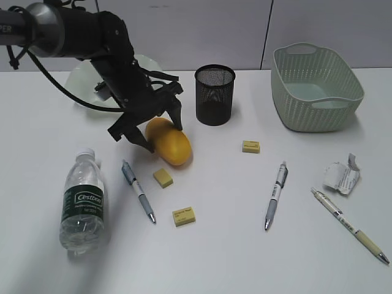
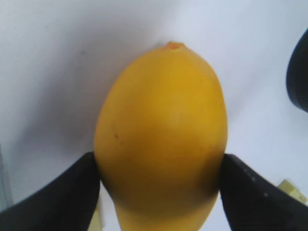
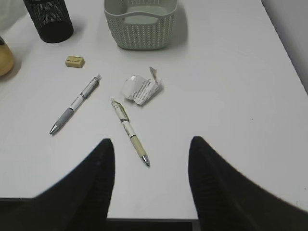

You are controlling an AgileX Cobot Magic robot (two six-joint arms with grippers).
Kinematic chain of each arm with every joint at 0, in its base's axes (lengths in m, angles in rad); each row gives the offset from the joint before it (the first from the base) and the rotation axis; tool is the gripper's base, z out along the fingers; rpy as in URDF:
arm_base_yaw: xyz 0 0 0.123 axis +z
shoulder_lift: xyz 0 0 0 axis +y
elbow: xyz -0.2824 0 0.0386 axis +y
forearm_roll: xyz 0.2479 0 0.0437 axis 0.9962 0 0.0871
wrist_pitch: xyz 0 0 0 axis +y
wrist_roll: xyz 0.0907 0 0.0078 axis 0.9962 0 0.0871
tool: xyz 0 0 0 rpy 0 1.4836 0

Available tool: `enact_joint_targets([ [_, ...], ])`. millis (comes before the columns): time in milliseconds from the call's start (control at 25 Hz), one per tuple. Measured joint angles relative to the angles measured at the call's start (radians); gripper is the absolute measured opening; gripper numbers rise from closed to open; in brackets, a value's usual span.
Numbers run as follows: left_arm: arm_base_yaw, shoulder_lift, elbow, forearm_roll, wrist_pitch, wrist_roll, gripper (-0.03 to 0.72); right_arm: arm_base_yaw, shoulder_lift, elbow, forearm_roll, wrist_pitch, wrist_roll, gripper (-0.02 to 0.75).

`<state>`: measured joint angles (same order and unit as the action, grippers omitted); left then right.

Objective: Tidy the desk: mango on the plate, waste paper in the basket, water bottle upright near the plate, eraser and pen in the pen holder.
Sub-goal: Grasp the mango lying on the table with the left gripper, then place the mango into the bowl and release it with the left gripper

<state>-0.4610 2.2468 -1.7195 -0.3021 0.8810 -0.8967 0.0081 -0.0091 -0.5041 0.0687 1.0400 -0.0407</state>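
Note:
The yellow mango [image 1: 170, 144] [image 2: 161, 120] lies on the white desk [image 1: 233, 257]. My left gripper [image 1: 164, 136] [image 2: 159, 161] straddles it, both black fingers pressed against its sides. Behind the arm the pale green plate [image 1: 78, 86] shows in part. The water bottle [image 1: 82, 202] lies on its side at the front left. Three yellow erasers [image 1: 163, 177] [image 1: 184, 215] [image 1: 250, 146] and three pens [image 1: 138, 190] [image 1: 276, 195] [image 1: 349, 225] are scattered about. The waste paper [image 1: 342, 176] [image 3: 142, 89] lies right. My right gripper [image 3: 151, 144] hangs open above the desk's near edge, empty.
The black mesh pen holder [image 1: 214, 95] [image 3: 48, 19] stands just right of the mango. The basket [image 1: 315, 89] [image 3: 139, 21] sits at the back right. In the right wrist view a pen [image 3: 130, 131] lies just ahead of the fingers.

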Motion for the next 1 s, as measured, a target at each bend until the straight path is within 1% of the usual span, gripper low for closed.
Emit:
enact_joint_targets([
  [200, 0.003, 0.0, -0.001, 0.004, 0.002, 0.018, 0.566, 0.0, 0.0, 0.0, 0.0, 0.0, 0.0, 0.403],
  [360, 0.004, 0.0, -0.005, 0.037, 0.016, 0.032, 0.565, 0.0, 0.0, 0.0, 0.0, 0.0, 0.0, 0.403],
  [680, 0.006, -0.018, -0.006, 0.136, 0.066, 0.144, 0.565, 0.0, 0.0, 0.0, 0.0, 0.0, 0.0, 0.403],
  [840, 0.01, -0.031, -0.001, 0.153, 0.083, 0.222, 0.565, 0.0, 0.0, 0.0, 0.0, 0.0, 0.0, 0.403],
  [1000, 0.01, -0.055, 0.002, 0.154, 0.091, 0.262, 0.564, 0.0, 0.0, 0.0, 0.0, 0.0, 0.0, 0.403],
])
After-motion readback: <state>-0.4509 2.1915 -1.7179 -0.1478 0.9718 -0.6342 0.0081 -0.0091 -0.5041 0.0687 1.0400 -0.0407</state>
